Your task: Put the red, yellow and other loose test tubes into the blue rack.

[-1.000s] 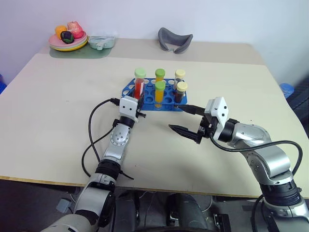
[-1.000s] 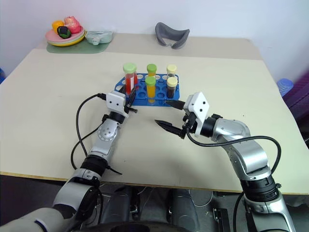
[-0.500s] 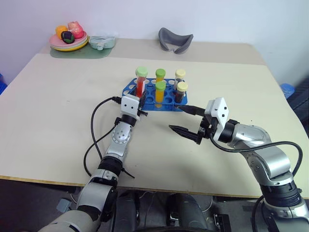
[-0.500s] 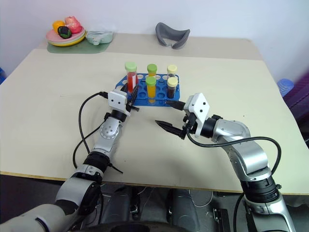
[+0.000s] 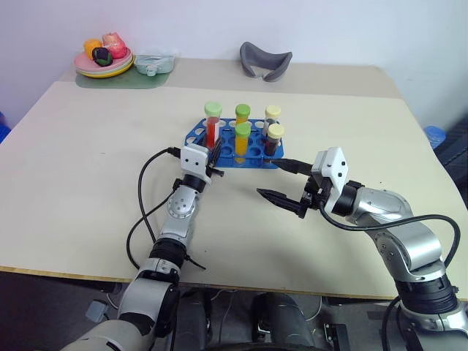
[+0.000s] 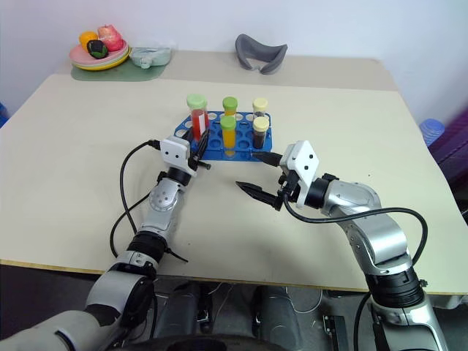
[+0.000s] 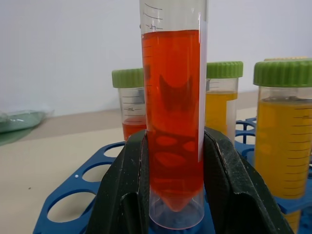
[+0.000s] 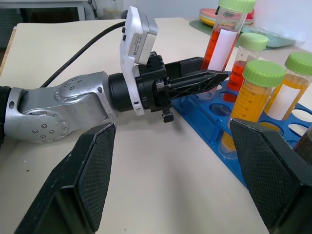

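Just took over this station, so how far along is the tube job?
Mostly done, it seems. Five capped tubes stand in the blue rack: two yellow-orange, two dark, plus a red one behind. The left gripper is shut on the red tube, holding it upright with its tip at a rack hole. The right gripper is open and holds nothing. Left: seat and release the red tube. I see no loose tubes on the table.

I see bright, even room light from above, no hard glare. Table (image 5: pixel 88 146) lit flat; soft short shadows under rack (image 5: pixel 197 136) and arms. Head views sharp in centre, slight bending of table edge near corners. Left wrist view: red tube (image 7: pixel 173 122) sharp, small reflections on its plastic, wall behind soft. Right wrist view: near fingers (image 8: pixel 83 180) blurred, plate (image 8: pixel 209 14) at back out of focus.
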You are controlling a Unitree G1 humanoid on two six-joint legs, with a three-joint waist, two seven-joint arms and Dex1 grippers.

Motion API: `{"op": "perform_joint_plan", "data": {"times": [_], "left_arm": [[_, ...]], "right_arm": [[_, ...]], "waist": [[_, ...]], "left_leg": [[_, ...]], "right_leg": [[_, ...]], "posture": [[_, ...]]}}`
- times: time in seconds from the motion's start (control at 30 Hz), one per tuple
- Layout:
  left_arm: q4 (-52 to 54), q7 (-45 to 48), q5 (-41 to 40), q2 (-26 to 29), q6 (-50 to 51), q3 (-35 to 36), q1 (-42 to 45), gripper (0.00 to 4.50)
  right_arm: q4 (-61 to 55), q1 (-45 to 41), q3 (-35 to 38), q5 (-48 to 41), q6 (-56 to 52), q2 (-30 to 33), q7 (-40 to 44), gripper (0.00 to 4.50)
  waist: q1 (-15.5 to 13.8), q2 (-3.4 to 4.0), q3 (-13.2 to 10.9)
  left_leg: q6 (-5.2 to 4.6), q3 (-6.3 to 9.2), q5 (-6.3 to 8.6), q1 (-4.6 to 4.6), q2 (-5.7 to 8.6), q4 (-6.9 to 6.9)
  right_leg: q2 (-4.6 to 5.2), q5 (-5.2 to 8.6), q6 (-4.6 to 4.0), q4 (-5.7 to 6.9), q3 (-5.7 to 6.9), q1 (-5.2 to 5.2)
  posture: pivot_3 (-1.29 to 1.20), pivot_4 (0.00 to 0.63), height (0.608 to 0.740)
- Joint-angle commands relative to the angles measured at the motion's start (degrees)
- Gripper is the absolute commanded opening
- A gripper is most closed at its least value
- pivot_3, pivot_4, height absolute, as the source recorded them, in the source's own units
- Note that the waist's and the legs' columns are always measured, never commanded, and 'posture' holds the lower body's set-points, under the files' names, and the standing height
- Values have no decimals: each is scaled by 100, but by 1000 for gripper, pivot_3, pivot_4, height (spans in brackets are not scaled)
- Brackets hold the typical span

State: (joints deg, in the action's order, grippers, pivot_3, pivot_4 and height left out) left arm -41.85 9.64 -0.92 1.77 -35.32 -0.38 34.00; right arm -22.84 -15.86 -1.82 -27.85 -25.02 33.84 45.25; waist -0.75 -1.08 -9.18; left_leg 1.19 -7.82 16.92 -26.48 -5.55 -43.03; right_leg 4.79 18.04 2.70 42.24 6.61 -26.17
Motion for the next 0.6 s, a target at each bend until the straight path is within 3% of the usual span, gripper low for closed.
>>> {"op": "perform_joint_plan", "data": {"times": [0.03,0.6], "left_arm": [[51,-68,42,-44,-104,5,-161,894],[73,-164,89,-17,-14,21,-214,894]], "right_arm": [[-263,-14,168,-87,32,30,1,3798],[-259,-33,147,-112,9,29,12,3798]], "waist": [[3,1,1],[6,9,6]], "left_leg": [[0,0,0,0,0,0],[-2,0,1,2,0,2]], "right_leg": [[0,0,0,0,0,0],[-1,0,0,0,0,1]], "posture": [[0,150,679],[0,150,679]]}}
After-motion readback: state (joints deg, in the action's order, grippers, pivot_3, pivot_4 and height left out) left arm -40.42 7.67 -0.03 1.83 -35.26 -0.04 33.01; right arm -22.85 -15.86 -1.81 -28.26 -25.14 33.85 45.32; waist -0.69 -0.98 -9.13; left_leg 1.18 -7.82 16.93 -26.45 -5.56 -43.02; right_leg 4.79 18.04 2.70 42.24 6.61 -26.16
